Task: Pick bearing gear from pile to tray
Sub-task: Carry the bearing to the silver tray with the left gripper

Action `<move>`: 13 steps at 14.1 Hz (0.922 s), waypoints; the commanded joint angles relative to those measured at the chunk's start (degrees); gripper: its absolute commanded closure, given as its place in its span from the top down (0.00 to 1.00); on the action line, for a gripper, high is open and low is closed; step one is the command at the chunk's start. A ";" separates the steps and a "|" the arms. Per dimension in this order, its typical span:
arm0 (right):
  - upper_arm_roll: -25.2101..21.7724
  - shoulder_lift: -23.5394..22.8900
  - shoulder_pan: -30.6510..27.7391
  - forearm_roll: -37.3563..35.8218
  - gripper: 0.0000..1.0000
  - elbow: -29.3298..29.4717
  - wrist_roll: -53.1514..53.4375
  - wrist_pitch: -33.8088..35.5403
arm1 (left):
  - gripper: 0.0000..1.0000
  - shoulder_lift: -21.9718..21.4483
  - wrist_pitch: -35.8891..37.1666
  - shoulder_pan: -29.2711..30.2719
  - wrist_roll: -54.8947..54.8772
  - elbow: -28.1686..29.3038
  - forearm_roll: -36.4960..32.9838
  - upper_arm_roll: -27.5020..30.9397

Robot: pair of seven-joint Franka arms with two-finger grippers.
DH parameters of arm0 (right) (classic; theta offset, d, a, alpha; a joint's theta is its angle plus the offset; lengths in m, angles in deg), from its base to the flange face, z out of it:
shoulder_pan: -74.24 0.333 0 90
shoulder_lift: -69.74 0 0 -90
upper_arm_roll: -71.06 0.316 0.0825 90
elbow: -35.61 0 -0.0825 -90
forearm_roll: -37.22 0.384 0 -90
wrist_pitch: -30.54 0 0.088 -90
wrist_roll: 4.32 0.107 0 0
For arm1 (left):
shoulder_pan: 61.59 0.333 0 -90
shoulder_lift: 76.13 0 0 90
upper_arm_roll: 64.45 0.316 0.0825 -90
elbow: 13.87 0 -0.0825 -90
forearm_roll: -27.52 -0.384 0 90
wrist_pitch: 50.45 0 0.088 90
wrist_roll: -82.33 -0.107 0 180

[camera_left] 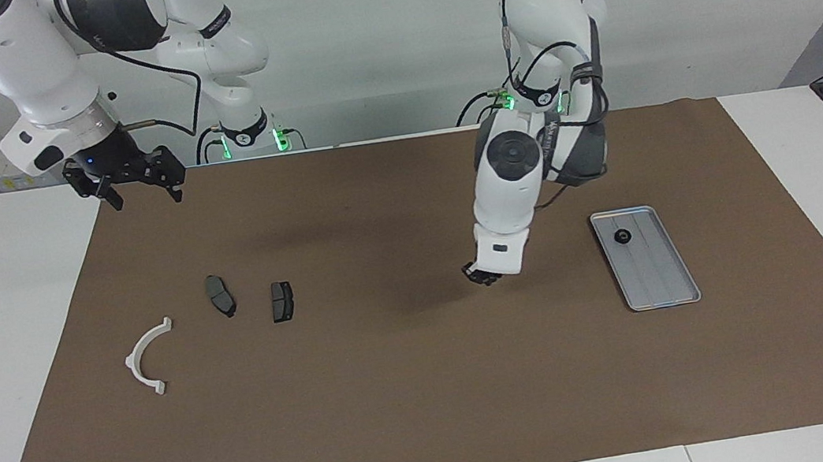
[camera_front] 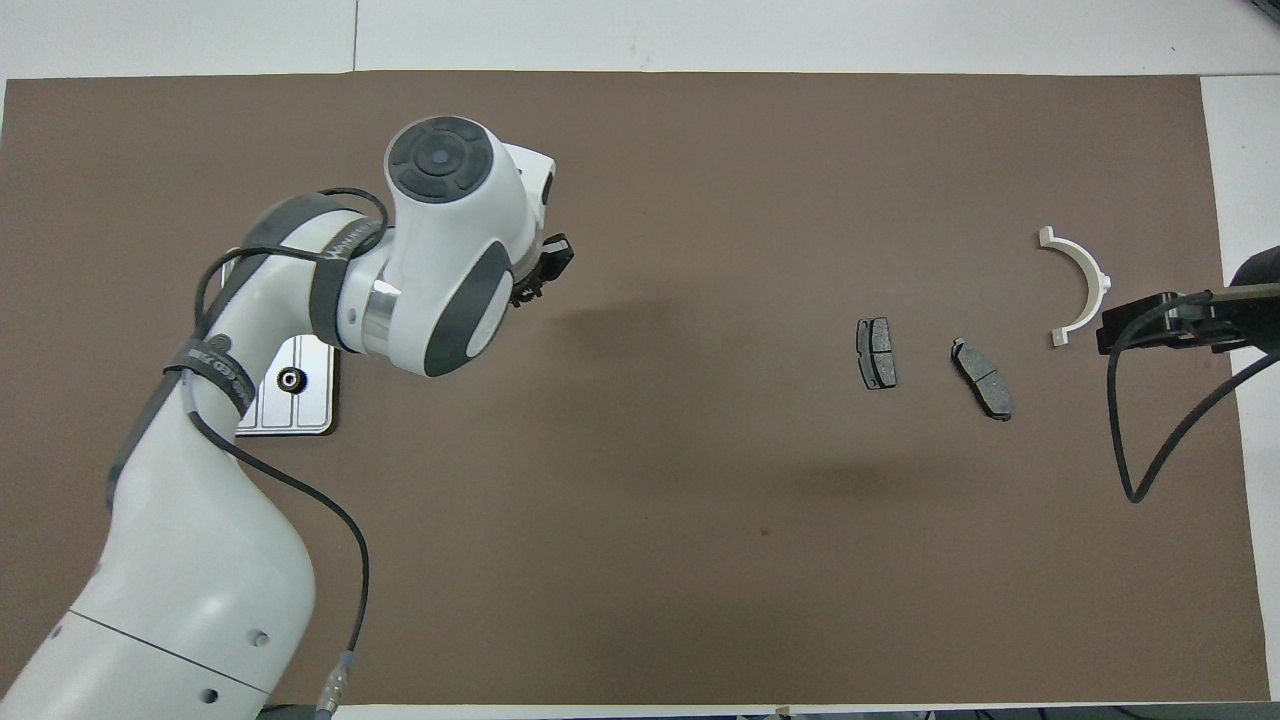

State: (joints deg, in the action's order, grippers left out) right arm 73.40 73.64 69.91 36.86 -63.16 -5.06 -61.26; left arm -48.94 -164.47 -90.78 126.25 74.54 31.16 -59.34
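1. Where the facing view shows the left gripper (camera_left: 483, 276), it hangs over bare brown mat (camera_left: 432, 387) between the brake pads and the tray (camera_left: 661, 285), jaws closed; whether anything sits between the tips I cannot tell.
2. Tray lies at the left arm's end, one black gear (camera_left: 622, 237) in its robot-side part. Open mat on all sides of the tray.
3. Right gripper (camera_left: 139, 186) waits raised over the mat at its own end, jaws spread, nothing in them.
4. Pile: white arc (camera_left: 148, 357) and two brake pads (camera_left: 220, 295) (camera_left: 281, 300) spaced apart, flat on the mat.
5. White table (camera_left: 3, 332) borders the mat; grey wall at the robots' end.
6. Overhead view: the left arm covers most of the tray (camera_front: 300, 410); gear (camera_front: 291, 379) shows beside the forearm.
7. Left gripper (camera_front: 545, 270) pokes out past the wrist, over empty mat.
8. Pads (camera_front: 876, 353) (camera_front: 982, 378) and arc (camera_front: 1078, 285) lie clear; right gripper (camera_front: 1150, 322) hangs just beside the arc's end.
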 commanded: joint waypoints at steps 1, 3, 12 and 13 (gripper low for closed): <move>0.47 1.02 -1.30 1.24 1.00 -1.25 -1.73 -1.09 | 0.00 -1.61 0.20 7.89 -13.63 2.03 -0.38 -0.63; 0.47 1.02 -1.38 1.24 1.00 -1.25 -1.64 -1.09 | 0.00 -1.61 -0.06 13.08 -24.09 2.30 -0.38 -0.63; 0.47 1.02 -1.30 1.24 1.00 -1.16 -0.67 -0.92 | 0.00 -6.26 -13.05 23.11 -40.48 18.27 -0.38 -0.54; 0.47 1.02 -1.30 1.24 1.00 -1.16 -0.67 -0.92 | 0.00 -6.44 -14.03 24.52 -41.27 18.90 -0.38 -0.54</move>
State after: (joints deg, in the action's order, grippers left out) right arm 73.40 73.64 69.66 36.86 -63.17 -5.06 -61.26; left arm -51.58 -174.74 -69.20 87.19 87.54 31.15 -59.31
